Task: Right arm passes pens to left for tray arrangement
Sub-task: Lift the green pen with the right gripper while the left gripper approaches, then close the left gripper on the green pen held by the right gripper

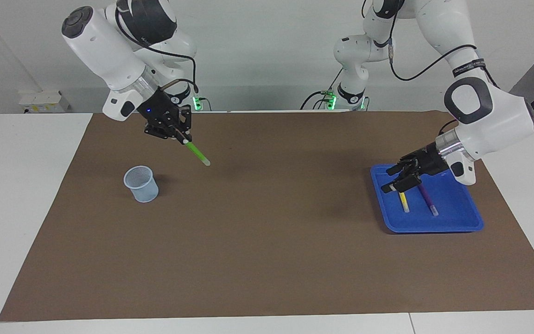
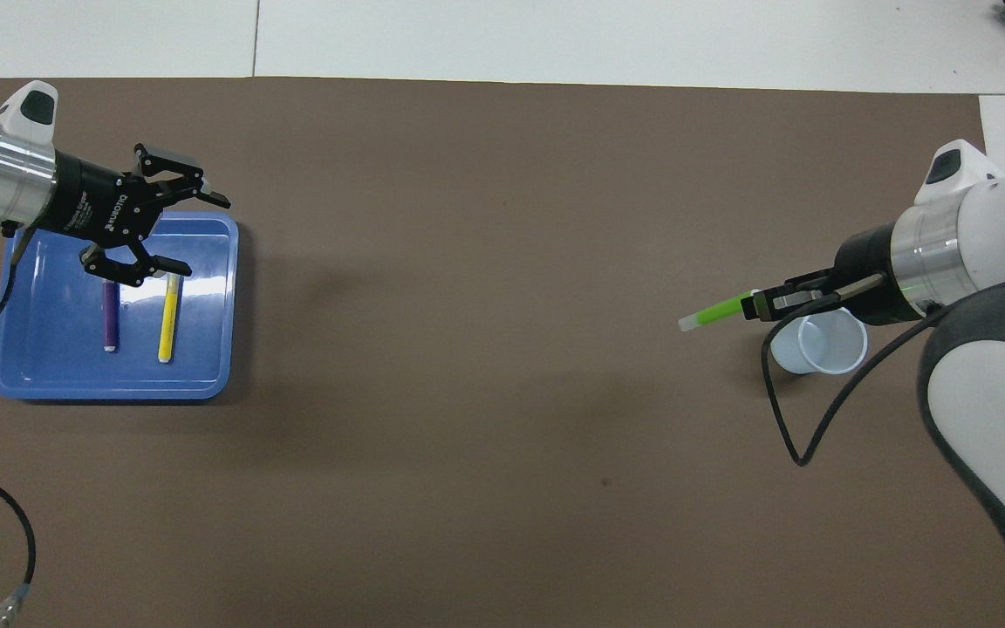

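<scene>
R gripper (image 1: 180, 135) clamped on green pen (image 1: 197, 153), up over bench near plastic cup (image 1: 141, 183), pen angled toward L end (prob. for handover). L gripper (image 1: 397, 178) spread wide, empty, over tray (image 1: 457, 218); yellow pen (image 1: 404, 202), purple pen (image 1: 428, 200) lie inside.

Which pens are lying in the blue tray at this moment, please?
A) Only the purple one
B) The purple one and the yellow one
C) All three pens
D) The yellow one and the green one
B: the purple pen and the yellow pen lie side by side in the tray, while the green pen is held in the air by the right end effector.
</scene>
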`<act>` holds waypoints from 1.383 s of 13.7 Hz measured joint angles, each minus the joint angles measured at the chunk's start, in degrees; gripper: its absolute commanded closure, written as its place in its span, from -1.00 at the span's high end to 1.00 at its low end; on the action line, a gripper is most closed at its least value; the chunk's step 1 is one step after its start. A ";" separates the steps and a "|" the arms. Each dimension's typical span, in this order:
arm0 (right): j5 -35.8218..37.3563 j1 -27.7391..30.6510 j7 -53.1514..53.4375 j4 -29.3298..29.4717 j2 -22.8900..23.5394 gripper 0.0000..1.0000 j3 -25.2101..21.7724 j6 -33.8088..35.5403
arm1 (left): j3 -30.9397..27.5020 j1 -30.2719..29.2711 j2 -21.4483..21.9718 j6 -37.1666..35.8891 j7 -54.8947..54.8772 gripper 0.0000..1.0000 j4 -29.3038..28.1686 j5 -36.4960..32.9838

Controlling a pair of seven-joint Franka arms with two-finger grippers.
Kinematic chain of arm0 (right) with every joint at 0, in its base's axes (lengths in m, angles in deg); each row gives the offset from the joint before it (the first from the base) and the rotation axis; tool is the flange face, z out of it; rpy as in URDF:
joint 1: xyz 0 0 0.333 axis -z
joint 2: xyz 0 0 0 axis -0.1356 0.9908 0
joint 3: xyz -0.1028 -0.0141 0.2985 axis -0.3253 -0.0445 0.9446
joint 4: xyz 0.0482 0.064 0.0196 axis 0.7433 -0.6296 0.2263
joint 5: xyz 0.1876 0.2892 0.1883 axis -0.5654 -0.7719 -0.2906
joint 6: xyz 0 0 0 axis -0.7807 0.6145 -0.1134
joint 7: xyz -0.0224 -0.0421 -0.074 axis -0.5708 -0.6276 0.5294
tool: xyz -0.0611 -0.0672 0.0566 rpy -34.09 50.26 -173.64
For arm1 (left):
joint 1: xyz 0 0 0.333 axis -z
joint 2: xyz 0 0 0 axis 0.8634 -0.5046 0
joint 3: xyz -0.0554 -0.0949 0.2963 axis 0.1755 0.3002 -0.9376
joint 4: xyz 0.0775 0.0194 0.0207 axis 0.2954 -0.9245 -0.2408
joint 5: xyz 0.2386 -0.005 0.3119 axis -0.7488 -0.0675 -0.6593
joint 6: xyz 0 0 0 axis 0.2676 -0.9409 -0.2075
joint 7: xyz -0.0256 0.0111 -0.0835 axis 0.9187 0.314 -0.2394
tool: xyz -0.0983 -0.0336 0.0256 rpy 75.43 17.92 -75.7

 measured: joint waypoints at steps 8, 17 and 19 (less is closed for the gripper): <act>-8.22 -13.25 29.83 -8.72 -0.83 -1.00 0.27 -22.92 | 0.25 8.63 5.21 7.48 19.10 0.98 -5.48 4.40; -12.62 -21.48 37.16 -13.79 1.04 -1.00 0.28 -41.52 | 0.29 19.16 12.20 22.85 31.60 0.98 -16.66 5.63; -15.51 -22.47 37.16 -14.04 1.89 -1.00 0.26 -45.20 | 0.28 21.09 12.22 25.66 33.38 0.98 -17.18 5.64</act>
